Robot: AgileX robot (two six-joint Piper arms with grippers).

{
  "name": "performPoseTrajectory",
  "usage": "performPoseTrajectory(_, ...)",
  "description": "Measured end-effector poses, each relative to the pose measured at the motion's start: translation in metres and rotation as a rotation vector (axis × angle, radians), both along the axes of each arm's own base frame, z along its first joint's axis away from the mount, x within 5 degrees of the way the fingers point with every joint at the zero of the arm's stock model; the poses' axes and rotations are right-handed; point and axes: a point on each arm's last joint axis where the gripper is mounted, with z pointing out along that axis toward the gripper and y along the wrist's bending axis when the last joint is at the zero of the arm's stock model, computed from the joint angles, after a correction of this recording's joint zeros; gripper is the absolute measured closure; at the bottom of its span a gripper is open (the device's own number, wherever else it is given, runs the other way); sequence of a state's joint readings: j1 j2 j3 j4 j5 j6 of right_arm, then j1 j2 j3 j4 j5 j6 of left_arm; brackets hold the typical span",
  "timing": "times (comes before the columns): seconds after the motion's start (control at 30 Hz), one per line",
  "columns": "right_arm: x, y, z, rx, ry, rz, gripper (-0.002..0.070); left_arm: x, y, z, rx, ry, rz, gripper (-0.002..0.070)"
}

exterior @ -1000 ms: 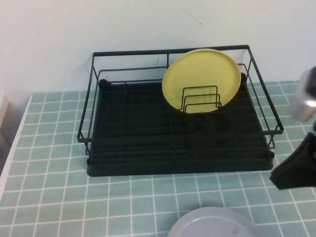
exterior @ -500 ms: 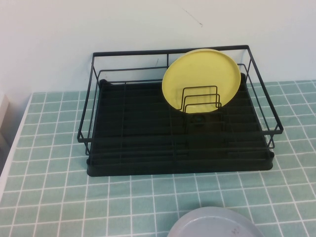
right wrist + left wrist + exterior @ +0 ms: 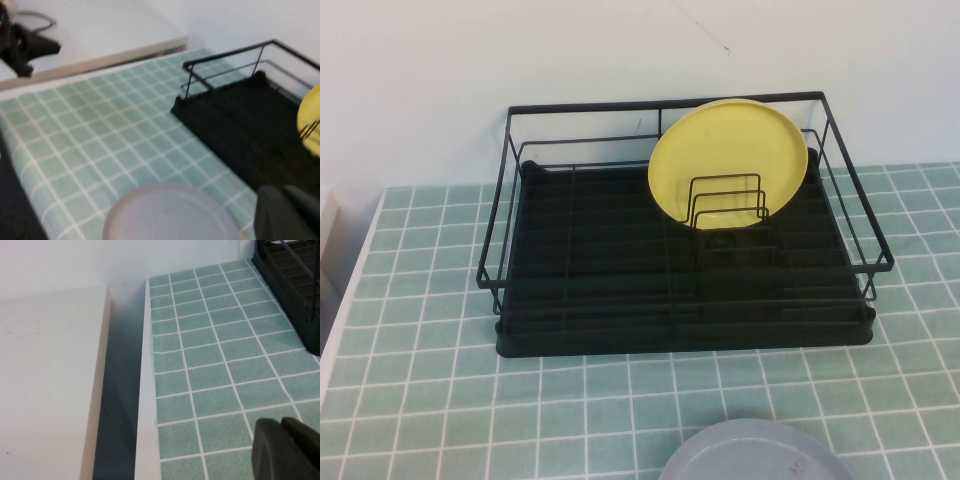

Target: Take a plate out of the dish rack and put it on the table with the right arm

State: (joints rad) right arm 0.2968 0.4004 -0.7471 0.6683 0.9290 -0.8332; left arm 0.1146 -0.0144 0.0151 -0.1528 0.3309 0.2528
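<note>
The pale grey-white plate (image 3: pixel 750 455) lies flat on the teal tiled table (image 3: pixel 430 330), in front of the black wire dish rack (image 3: pixel 680 270); it also shows in the right wrist view (image 3: pixel 167 215). A yellow plate (image 3: pixel 728 165) stands upright in the rack's dividers. Neither arm shows in the high view. My right gripper (image 3: pixel 286 212) is shut and empty, above the table beside the plate and the rack (image 3: pixel 250 120). My left gripper (image 3: pixel 285 447) is shut and empty, above bare tiles near the table's left edge.
A white wall stands behind the rack. A pale ledge (image 3: pixel 50 380) lies beyond a gap at the table's left edge. My left gripper shows in the air at the far left of the right wrist view.
My right arm, seen at the right edge of the high view a second ago, has pulled back out of that view. The plates and rack have not moved.
</note>
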Motion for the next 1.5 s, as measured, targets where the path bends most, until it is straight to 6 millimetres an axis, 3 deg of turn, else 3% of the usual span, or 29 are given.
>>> performPoseTrajectory(0.2, 0.002, -0.008, -0.014, -0.119, 0.099, -0.076, 0.0676, 0.0, 0.0, 0.0, 0.0, 0.0, 0.0, 0.0678)
performPoseTrajectory(0.4, 0.013, -0.015, -0.011, -0.135, -0.007, -0.187, 0.0676, 0.0, 0.0, 0.0, 0.0, 0.002, 0.0, 0.0678)
performPoseTrajectory(0.53, 0.028, -0.018, -0.02, -0.072, -0.081, -0.292, 0.0676, 0.0, 0.0, 0.0, 0.0, 0.002, 0.0, 0.0678)
performPoseTrajectory(0.67, 0.045, -0.028, -0.044, 0.028, -0.271, -0.475, 0.0676, 0.0, 0.0, 0.0, 0.0, 0.002, 0.0, 0.0678)
performPoseTrajectory(0.8, 0.039, -0.041, -0.078, 0.091, -0.389, -0.62, 0.0676, 0.0, 0.0, 0.0, 0.0, 0.002, 0.0, 0.0678)
performPoseTrajectory(1.13, 0.028, -0.065, -0.166, 0.126, -0.286, -1.009, 0.0676, 0.0, 0.0, 0.0, 0.0, 0.002, 0.0, 0.0678)
performPoseTrajectory(1.37, 0.024, -0.068, -0.19, 0.086, -0.04, -1.092, 0.0676, 0.0, 0.0, 0.0, 0.0, 0.002, 0.0, 0.0678)
performPoseTrajectory(1.5, 0.024, -0.067, -0.191, 0.086, -0.024, -1.071, 0.0676, 0.0, 0.0, 0.0, 0.0, 0.002, 0.0, 0.0678)
